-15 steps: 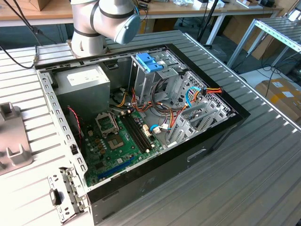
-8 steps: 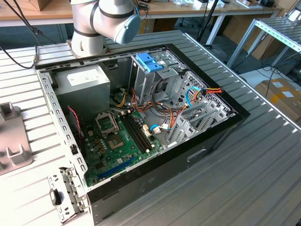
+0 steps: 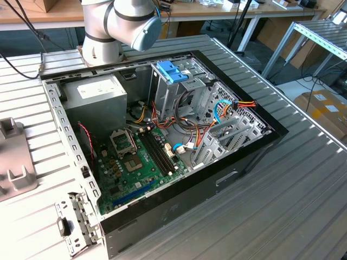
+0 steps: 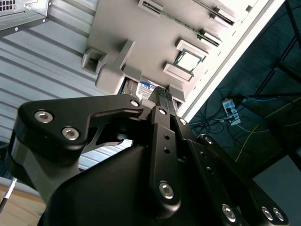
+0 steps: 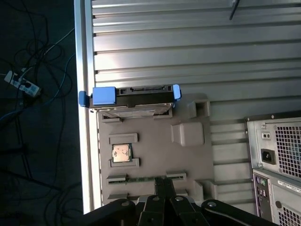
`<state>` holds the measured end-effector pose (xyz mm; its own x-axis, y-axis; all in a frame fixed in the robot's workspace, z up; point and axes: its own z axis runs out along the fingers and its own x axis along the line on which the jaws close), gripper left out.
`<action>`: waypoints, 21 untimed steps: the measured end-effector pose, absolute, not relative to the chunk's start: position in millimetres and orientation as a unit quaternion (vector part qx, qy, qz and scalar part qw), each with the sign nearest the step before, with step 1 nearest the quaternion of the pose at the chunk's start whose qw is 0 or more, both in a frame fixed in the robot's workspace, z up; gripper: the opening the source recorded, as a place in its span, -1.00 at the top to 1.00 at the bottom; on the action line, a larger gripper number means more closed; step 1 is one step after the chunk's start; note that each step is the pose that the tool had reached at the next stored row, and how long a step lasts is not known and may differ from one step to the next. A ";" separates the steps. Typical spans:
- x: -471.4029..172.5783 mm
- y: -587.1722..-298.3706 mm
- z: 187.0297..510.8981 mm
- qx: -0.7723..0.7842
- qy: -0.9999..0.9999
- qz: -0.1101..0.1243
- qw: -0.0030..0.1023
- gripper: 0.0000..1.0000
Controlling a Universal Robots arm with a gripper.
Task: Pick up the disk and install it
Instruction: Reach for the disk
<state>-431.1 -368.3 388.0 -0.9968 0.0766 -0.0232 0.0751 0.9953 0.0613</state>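
A: Where the grey tray (image 5: pixel 150 141) is taken as the mark in the first wrist view, at what spot is the disk (image 5: pixel 134 96) found?
B: It is rested at one end of the tray, with a processor chip (image 5: pixel 121 153) seated on the tray just beside it.
A: And the gripper (image 5: pixel 164 182)?
B: It is held over the tray's opposite end, fingers (image 5: pixel 160 186) pressed together. Nothing is grasped, and the disk is untouched.
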 end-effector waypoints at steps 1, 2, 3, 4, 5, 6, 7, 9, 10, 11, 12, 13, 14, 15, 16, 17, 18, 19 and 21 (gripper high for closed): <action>-431.1 -367.9 387.9 0.038 0.999 0.030 0.013 0.79; -431.1 -367.6 387.8 0.038 0.999 0.030 0.013 0.79; -431.0 -367.2 387.6 0.038 0.999 0.030 0.013 0.79; -431.1 -366.6 387.5 0.038 0.999 0.030 0.013 0.79; -431.0 -366.2 387.4 0.038 0.999 0.030 0.013 0.79; -431.1 -365.7 387.3 0.038 0.999 0.030 0.013 0.79; -431.0 -365.3 387.2 0.038 0.999 0.030 0.013 0.79; -431.1 -364.5 386.9 0.038 0.999 0.030 0.013 0.79; -431.0 -363.6 386.8 0.038 0.999 0.030 0.013 0.79; -431.0 -363.0 386.6 0.038 0.999 0.030 0.013 0.79; -431.0 -362.3 386.4 0.038 0.999 0.030 0.013 0.79; -431.1 -361.9 386.2 0.038 0.999 0.030 0.013 0.79; -431.1 -361.6 386.1 0.038 0.999 0.030 0.013 0.79; -431.0 -360.8 386.1 0.038 0.999 0.030 0.013 0.79; -431.1 -360.2 386.0 0.038 0.999 0.030 0.013 0.79; -431.1 -359.7 385.9 0.038 0.999 0.030 0.013 0.79; -431.1 -358.2 385.6 0.038 0.999 0.030 0.013 0.79; -431.1 -356.6 385.5 0.038 0.999 0.030 0.013 0.79; -431.0 -354.4 385.2 0.038 0.999 0.030 0.013 0.79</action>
